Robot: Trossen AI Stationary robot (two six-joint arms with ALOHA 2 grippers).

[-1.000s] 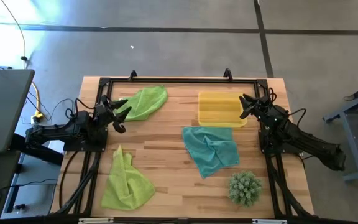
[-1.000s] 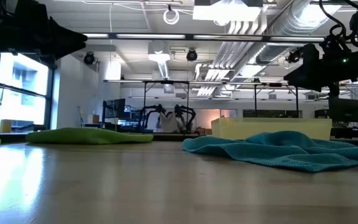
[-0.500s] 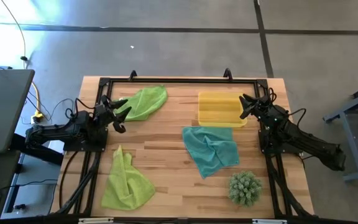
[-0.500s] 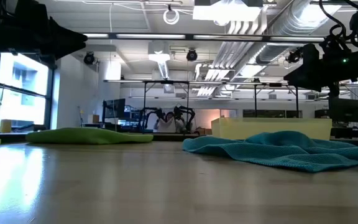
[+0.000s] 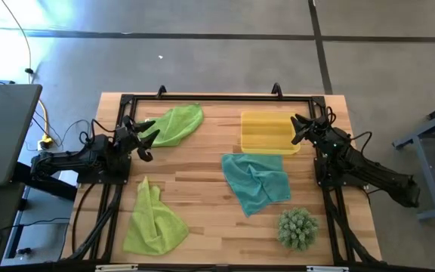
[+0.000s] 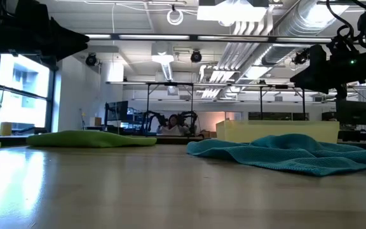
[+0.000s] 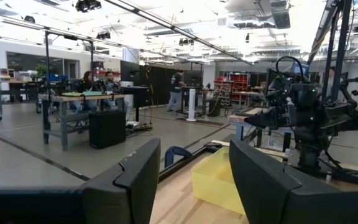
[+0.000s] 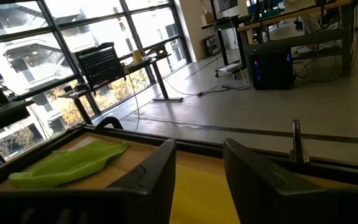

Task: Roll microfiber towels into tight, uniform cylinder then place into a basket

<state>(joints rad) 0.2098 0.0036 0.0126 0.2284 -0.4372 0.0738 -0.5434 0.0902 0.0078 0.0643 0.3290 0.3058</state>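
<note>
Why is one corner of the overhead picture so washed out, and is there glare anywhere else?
High view: the floor at top left is blown out to white-blue, likely by daylight. Low view: ceiling lamps burn white and the table mirrors the window as a pale sheen. Right wrist view: the windows are overexposed. Left wrist view: bright ceiling, dark fingers blurred up close.

Towel [image 5: 257,182] lies on table [image 5: 202,174] between basket [image 5: 267,132] and plant [image 5: 298,228].
</note>
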